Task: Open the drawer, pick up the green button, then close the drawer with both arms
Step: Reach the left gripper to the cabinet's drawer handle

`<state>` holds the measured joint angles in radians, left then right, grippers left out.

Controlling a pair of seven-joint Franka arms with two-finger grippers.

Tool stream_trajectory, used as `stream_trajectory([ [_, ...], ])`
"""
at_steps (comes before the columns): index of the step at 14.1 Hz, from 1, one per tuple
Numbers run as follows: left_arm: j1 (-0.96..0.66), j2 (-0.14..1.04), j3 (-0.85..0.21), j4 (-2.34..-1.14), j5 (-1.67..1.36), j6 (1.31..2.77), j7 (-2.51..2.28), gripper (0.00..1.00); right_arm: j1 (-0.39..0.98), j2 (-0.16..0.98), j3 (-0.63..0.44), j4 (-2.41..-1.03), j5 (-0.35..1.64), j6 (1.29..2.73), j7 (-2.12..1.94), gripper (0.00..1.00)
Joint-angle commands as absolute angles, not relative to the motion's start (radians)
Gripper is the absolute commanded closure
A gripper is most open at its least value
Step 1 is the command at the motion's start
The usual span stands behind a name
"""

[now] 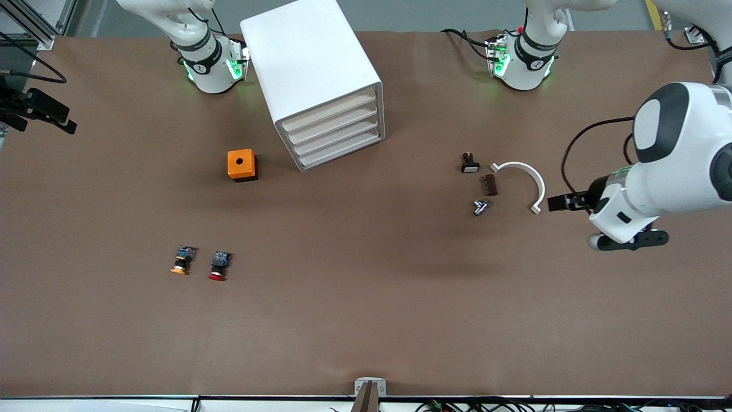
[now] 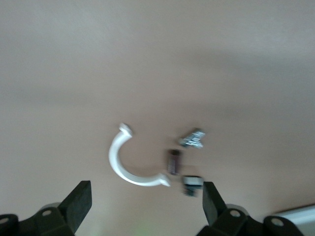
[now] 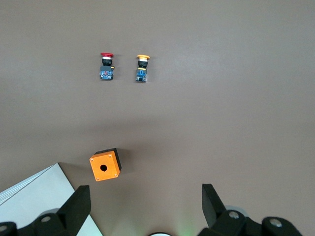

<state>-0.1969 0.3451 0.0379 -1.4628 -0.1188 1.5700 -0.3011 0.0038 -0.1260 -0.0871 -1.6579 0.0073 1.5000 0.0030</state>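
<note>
**Item count, surface and rig**

- Cabinet [image 1: 317, 74], white: 1, upper centre of frame; drawers: 4, the lowest drawer [image 1: 343, 153] among them.
- Push buttons: 2, lower left; one orange-capped [image 1: 182, 261], one red-capped [image 1: 219, 266].
- Orange box [image 1: 242, 165]: 1.
- White half-ring [image 1: 523, 180]: 1, right of centre.
- Small dark parts [image 1: 479, 184]: 2; small silver part: 1.
- Arms: 2.

left end effector [image 2: 142, 201] open | right end effector [image 3: 142, 201] open
</note>
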Motion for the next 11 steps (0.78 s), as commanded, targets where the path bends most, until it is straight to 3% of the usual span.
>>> stream_trajectory([
  [1,-0.245,0.416,0.038,-1.353,-0.196,1.508,-0.515,0.01,-0.002,-0.140,-0.081,-1.661,0.003,1.497,0.015,0.00],
  [11,-0.406,0.708,0.032,-1.235,-0.638,1.511,-1.484,0.01,-0.002,-0.138,-0.081,-1.663,0.003,1.496,0.015,0.00],
])
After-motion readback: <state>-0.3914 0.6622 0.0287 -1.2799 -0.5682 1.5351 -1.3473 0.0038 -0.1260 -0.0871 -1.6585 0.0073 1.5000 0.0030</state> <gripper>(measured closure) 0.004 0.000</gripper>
